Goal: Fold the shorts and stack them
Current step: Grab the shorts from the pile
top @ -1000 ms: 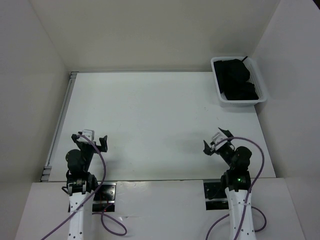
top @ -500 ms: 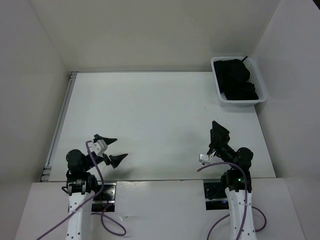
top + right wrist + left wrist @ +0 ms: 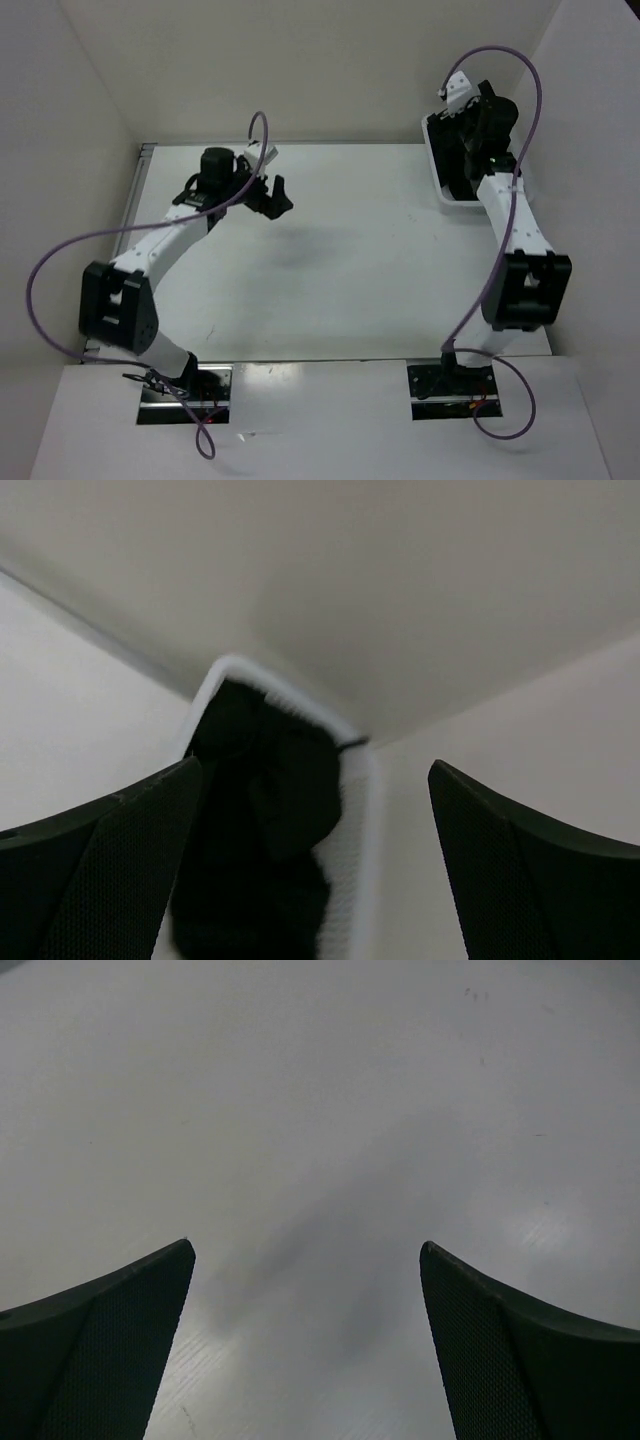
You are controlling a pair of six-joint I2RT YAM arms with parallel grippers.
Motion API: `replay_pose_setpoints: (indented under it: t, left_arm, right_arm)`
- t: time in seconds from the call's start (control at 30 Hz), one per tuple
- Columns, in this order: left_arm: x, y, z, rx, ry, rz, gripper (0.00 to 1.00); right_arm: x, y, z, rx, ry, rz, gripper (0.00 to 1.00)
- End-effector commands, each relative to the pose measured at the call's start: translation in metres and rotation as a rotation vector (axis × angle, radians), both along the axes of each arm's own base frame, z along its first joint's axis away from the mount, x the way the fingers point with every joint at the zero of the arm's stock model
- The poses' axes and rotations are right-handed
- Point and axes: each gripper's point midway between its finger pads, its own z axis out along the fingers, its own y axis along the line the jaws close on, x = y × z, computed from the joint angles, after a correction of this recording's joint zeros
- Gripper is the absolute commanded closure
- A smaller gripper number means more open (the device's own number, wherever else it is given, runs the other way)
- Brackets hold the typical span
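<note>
Shorts (image 3: 265,820) heaped in the white basket (image 3: 462,203), nothing gripped
The basket sits at the far right corner of the table (image 3: 340,250). The right gripper (image 3: 315,765) hangs above it, jaws spread wide and empty, the dark cloth showing in the gap between them, lower down. The left gripper (image 3: 307,1245), just as wide open, holds nothing over bare table, well apart from the shorts

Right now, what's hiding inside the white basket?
Black shorts, bunched in a dark heap, fill the white basket. How many pairs there are cannot be seen, nor the basket's bottom, because the cloth on top covers everything beneath it.
</note>
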Motion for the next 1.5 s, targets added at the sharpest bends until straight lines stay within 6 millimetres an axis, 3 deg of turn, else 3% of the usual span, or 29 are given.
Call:
replay_pose_setpoints:
  t: [0.0, 0.03, 0.07, 0.1, 0.17, 0.2, 0.23, 0.27, 0.3, 0.5, 0.6, 0.67, 0.7, 0.83, 1.0, 1.03, 1.1, 1.13, 1.17, 1.2, 1.23, 1.33, 1.37, 1.4, 1.43, 1.47]
  left_arm:
    - [0.057, 0.006, -0.011, 0.107, 0.114, 0.115, 0.0]
    - [0.063, 0.003, -0.01, 0.095, 0.146, 0.089, 0.0]
    - [0.062, 0.002, -0.016, 0.086, 0.208, 0.063, 0.0]
    - [0.062, -0.012, -0.027, 0.048, 0.262, -0.013, 0.0]
    - [0.062, -0.021, -0.024, 0.003, 0.28, -0.073, 0.0]
    - [0.06, -0.025, -0.027, -0.014, 0.296, -0.101, 0.0]
    - [0.059, -0.032, -0.034, -0.021, 0.295, -0.124, 0.0]
    - [0.058, -0.03, -0.044, -0.011, 0.301, -0.11, 0.0]
    - [0.06, -0.029, -0.052, -0.004, 0.305, -0.102, 0.0]
    - [0.038, -0.04, -0.076, 0.003, 0.382, -0.145, 0.0]
    - [0.036, -0.041, -0.079, 0.019, 0.388, -0.136, 0.0]
    - [0.04, -0.035, -0.083, 0.051, 0.39, -0.096, 0.0]
    - [0.042, -0.032, -0.085, 0.062, 0.387, -0.081, 0.0]
    - [0.044, -0.027, -0.083, 0.084, 0.378, -0.05, 0.0]
    - [0.044, -0.029, -0.065, 0.066, 0.334, -0.059, 0.0]
    - [0.044, -0.027, -0.054, 0.066, 0.307, -0.051, 0.0]
    - [0.053, -0.024, -0.036, 0.07, 0.249, -0.024, 0.0]
    - [0.055, -0.023, -0.02, 0.064, 0.202, -0.015, 0.0]
    - [0.058, -0.02, -0.008, 0.053, 0.165, -0.006, 0.0]
    - [0.057, -0.013, 0.009, 0.046, 0.122, 0.012, 0.0]
    - [0.055, -0.011, 0.017, 0.044, 0.096, 0.02, 0.0]
    - [0.05, 0.013, 0.05, 0.044, -0.032, 0.111, 0.0]
    - [0.047, 0.016, 0.061, 0.037, -0.08, 0.128, 0.0]
    - [0.037, 0.028, 0.085, 0.025, -0.147, 0.161, 0.0]
    - [0.032, 0.044, 0.073, 0.041, -0.138, 0.21, 0.0]
    - [0.028, 0.053, 0.079, 0.037, -0.173, 0.235, 0.0]
  right_arm:
    - [0.033, -0.045, -0.052, 0.431, 0.194, -0.269, 0.01]
    - [0.052, -0.061, -0.094, 0.534, 0.272, -0.336, 0.01]
    - [0.061, -0.068, -0.103, 0.589, 0.291, -0.358, 0.01]
    - [0.07, -0.077, -0.1, 0.629, 0.276, -0.376, 0.01]
    - [0.084, -0.088, -0.138, 0.634, 0.319, -0.421, 0.01]
    - [0.089, -0.091, -0.144, 0.631, 0.32, -0.436, 0.01]
    - [0.095, -0.095, -0.153, 0.628, 0.321, -0.451, 0.01]
    - [0.099, -0.103, -0.177, 0.656, 0.352, -0.481, 0.01]
    - [0.103, -0.11, -0.179, 0.672, 0.346, -0.494, 0.01]
    - [0.118, -0.117, -0.248, 0.671, 0.423, -0.551, 0.01]
    - [0.126, -0.116, -0.257, 0.691, 0.425, -0.545, 0.23]
    - [0.134, -0.115, -0.253, 0.695, 0.412, -0.526, 0.47]
    - [0.137, -0.115, -0.264, 0.705, 0.424, -0.533, 0.64]
    - [0.139, -0.122, -0.261, 0.696, 0.401, -0.562, 1.0]
    - [0.135, -0.125, -0.19, 0.66, 0.294, -0.527, 1.0]
    - [0.132, -0.123, -0.149, 0.665, 0.231, -0.497, 1.0]
    - [0.125, -0.121, -0.104, 0.668, 0.158, -0.473, 1.0]
    - [0.114, -0.118, -0.059, 0.688, 0.091, -0.452, 1.0]
    - [0.107, -0.116, -0.038, 0.7, 0.057, -0.441, 1.0]
    - [0.101, -0.109, -0.013, 0.701, 0.018, -0.415, 1.0]
    - [0.085, -0.096, 0.027, 0.702, -0.044, -0.384, 1.0]
    - [0.058, -0.071, 0.097, 0.708, -0.159, -0.314, 1.0]
    - [0.04, -0.051, 0.13, 0.703, -0.21, -0.267, 1.0]
    - [0.031, -0.039, 0.147, 0.707, -0.235, -0.236, 1.0]
    - [0.02, -0.027, 0.168, 0.713, -0.27, -0.198, 1.0]
    - [0.003, 0.003, 0.193, 0.714, -0.297, -0.127, 1.0]
